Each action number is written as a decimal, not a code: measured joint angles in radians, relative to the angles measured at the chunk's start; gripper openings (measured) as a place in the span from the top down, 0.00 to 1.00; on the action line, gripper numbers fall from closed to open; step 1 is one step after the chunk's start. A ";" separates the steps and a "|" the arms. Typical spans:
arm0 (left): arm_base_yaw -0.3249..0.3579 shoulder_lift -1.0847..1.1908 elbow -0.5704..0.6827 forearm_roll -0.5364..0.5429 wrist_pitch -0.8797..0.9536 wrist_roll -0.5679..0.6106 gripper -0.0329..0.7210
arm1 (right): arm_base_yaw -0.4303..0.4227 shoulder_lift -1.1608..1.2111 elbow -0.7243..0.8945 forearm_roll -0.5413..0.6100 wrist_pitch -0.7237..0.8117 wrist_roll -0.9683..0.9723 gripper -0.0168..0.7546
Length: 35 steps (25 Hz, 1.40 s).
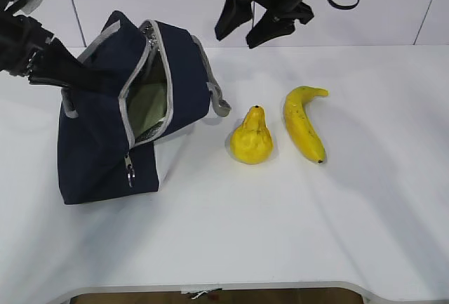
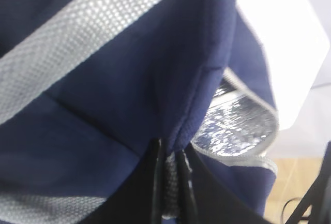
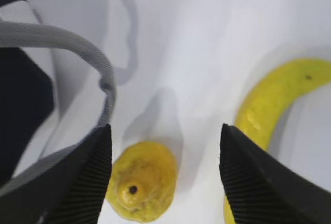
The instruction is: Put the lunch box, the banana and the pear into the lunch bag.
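Beside the gaping lunch bag (image 1: 98,149), pear (image 1: 252,137) and banana (image 1: 302,123) lie apart.

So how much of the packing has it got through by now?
One of three looks done: a sage-green lid shows inside the open lunch bag, so the lunch box seems packed. In hand: the left claw pinches the bag's fabric, holding it open, while the open right claw hangs above the fruit. Left: the pear and banana, both lying on the table.
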 joint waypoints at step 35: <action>0.004 0.000 0.000 0.036 0.004 -0.018 0.94 | 0.000 0.173 0.105 -0.502 0.011 0.293 0.33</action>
